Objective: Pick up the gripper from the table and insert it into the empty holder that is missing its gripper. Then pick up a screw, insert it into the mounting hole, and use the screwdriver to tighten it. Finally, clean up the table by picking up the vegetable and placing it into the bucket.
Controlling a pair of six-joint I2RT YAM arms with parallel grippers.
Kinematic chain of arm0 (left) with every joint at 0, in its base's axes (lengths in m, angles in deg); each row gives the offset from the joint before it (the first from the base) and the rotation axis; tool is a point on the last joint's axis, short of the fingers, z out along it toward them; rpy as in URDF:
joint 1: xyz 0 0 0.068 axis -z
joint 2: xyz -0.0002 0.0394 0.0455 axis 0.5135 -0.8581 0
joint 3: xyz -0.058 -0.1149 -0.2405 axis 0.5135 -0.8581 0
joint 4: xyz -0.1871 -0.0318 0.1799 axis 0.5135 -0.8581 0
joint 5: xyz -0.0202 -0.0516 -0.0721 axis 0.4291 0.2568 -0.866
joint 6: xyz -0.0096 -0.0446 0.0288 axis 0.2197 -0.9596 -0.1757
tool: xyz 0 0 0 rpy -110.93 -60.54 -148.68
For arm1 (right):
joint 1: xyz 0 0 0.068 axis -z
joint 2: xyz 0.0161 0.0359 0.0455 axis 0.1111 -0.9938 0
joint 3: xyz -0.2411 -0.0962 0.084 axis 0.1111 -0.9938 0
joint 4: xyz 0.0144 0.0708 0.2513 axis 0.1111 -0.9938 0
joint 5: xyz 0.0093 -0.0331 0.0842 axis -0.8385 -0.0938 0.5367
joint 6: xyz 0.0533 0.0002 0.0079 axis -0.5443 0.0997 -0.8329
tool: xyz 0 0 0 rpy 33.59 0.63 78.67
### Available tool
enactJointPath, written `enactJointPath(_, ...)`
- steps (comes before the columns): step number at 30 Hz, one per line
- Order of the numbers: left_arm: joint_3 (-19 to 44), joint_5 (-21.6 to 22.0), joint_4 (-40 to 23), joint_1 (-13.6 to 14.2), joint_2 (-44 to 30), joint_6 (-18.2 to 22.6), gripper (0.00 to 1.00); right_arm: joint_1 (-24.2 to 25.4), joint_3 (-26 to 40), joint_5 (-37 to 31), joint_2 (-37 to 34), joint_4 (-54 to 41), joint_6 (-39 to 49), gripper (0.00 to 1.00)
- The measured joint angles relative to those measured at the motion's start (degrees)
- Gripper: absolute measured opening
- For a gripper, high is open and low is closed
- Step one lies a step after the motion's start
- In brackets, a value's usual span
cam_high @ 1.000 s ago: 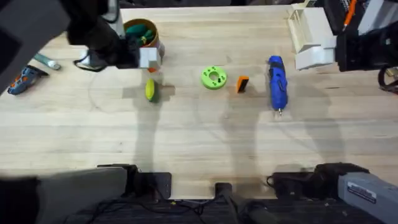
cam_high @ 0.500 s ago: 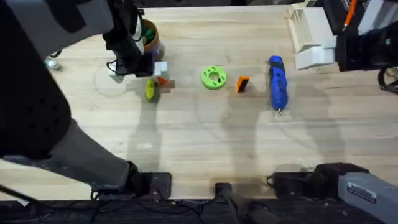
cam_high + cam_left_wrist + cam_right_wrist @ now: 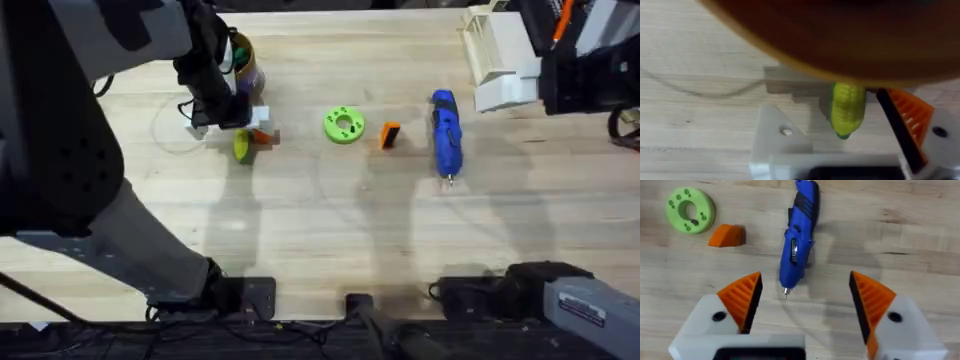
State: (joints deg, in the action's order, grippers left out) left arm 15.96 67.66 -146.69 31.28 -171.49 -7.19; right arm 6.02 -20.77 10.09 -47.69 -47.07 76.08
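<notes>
Hovering low over the vegetable point(image 3: 847, 111), the left tool point(image 3: 243, 127) was seen spread, one of its mounts lacking an orange finger. A slip was judged likely, since that bare mount offers poor grip. The vegetable lay on the bench point(image 3: 300, 220) beside the bucket point(image 3: 240, 62). The right tool point(image 3: 802, 302) was held spread above the screwdriver point(image 3: 799, 240).

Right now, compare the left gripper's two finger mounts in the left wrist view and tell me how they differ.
The holder is a bare white wedge with an open screw hole and no orange finger. The other mount carries an orange ribbed finger. The holder sits a little off to one side of the vegetable, while the orange finger stands close beside the vegetable's other side. Both are white plastic and flank the vegetable on the table.
</notes>
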Motion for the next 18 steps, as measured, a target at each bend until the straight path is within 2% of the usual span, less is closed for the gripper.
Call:
enactJointPath(3, 0.0, -0.55, 0.04, 0.0, 0.0, 0.01, 0.805, 0.0, 0.0, 0.0, 0.0, 0.01, 0.0, 0.992)
enactJointPath(7, 0.0, -0.99, 0.0, 0.0, 0.0, -0.04, 0.645, 0.0, 0.0, 0.0, 0.0, 0.02, 0.0, 0.992)
enactJointPath(18, 0.0, -2.15, 0.0, 0.0, 0.0, 0.02, 0.035, 0.0, 0.0, 0.0, 0.0, 0.02, 0.0, 0.992)
